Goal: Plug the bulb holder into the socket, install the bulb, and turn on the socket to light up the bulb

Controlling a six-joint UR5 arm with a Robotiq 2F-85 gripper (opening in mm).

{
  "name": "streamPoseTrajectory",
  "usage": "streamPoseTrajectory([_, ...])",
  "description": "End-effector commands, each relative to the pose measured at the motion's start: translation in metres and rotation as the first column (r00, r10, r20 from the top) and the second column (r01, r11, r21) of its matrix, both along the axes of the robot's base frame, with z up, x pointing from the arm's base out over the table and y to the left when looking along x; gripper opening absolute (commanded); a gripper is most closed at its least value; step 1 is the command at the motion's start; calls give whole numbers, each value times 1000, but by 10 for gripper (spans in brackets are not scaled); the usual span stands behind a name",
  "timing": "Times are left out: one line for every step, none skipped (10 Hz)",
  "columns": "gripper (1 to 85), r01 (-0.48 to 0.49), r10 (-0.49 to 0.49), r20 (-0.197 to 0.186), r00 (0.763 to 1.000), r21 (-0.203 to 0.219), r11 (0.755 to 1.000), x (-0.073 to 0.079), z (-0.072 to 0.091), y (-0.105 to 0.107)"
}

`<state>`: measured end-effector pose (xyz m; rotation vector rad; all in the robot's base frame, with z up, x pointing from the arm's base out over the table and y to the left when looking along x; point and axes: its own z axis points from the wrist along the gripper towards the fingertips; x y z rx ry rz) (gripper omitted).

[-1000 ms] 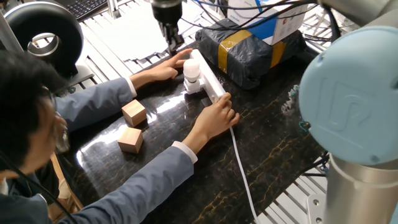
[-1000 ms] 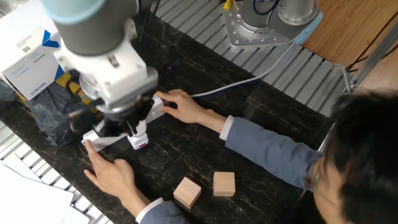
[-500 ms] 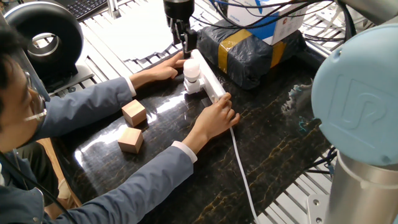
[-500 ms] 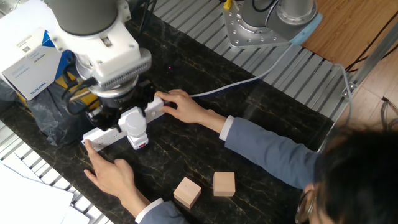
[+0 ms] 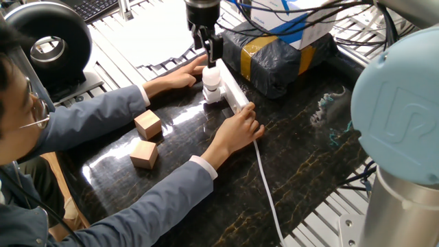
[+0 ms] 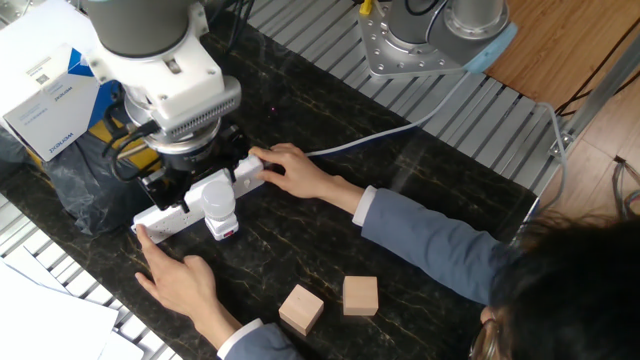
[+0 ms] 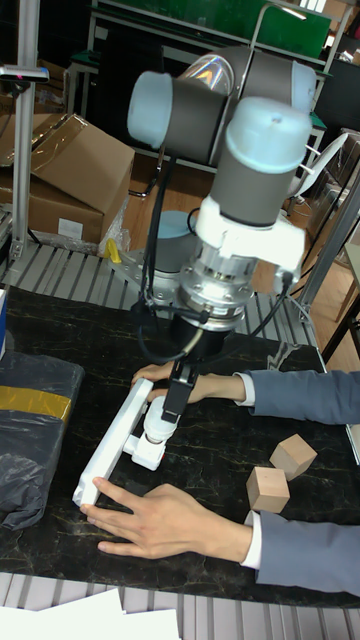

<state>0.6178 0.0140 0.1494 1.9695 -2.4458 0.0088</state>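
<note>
The arm reaches down over the far part of the dark marbled worktop (image 5: pixel 302 171), its wrist held vertical so that the gripper (image 5: pixel 212 49) points straight down above the bulb (image 5: pixel 212 74); in one fixed view the two dark fingers (image 5: pixel 206 41) hang just over the top of the bulb, and whether they touch it cannot be told; the jaws are wide open with nothing clearly between them, though no view shows the gap well enough to be sure; in the tall fixed view the gripper (image 7: pixel 180 385) descends from the broad grey-and-white wrist and ends just above the bulb (image 7: pixel 158 418).

The bulb stands upright in the bulb holder (image 5: pixel 214 95), which sits plugged on the socket (image 5: pixel 232 89); the socket lies along the worktop beside a dark wrapped box (image 5: pixel 274 55) banded with yellow tape, and its white cable (image 5: pixel 267 185) trails toward the near edge.

A person in a grey jacket steadies the socket with both hands; one hand (image 5: pixel 240 130) presses on the end where the cable leaves, fingers curled over the strip; the other hand (image 5: pixel 182 75) lies flat on the worktop by the opposite end, close beside the bulb holder; in the other fixed view the same hands (image 6: pixel 180 280) bracket the socket (image 6: pixel 170 215) from either end.

Two tan wooden blocks (image 5: pixel 146 140) rest near each other on the worktop, well apart from the socket.
</note>
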Motion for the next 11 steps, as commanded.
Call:
streamPoseTrajectory([693,2,-2,4,1000,28,1000,-4,-17,0])
streamPoseTrajectory([657,22,-22,15,1000,16,1000,-4,-26,-1])
streamPoseTrajectory([647,36,-36,-2,999,25,999,-8,-33,4])
streamPoseTrajectory([647,51,-51,-30,998,27,998,-16,-31,8])
streamPoseTrajectory([640,68,-67,-49,997,18,998,-21,-26,9])
streamPoseTrajectory([633,77,-76,-60,995,21,997,-21,-19,13])
streamPoseTrajectory([627,87,-86,-66,994,2,996,-19,-8,12])
streamPoseTrajectory([620,79,-79,-57,995,-9,997,-15,-6,10])
streamPoseTrajectory([623,74,-74,-59,996,6,997,-15,-6,14])
streamPoseTrajectory([627,65,-66,-33,997,-16,998,-9,-6,7])
streamPoseTrajectory([627,76,-76,-35,997,3,997,-9,-6,12])
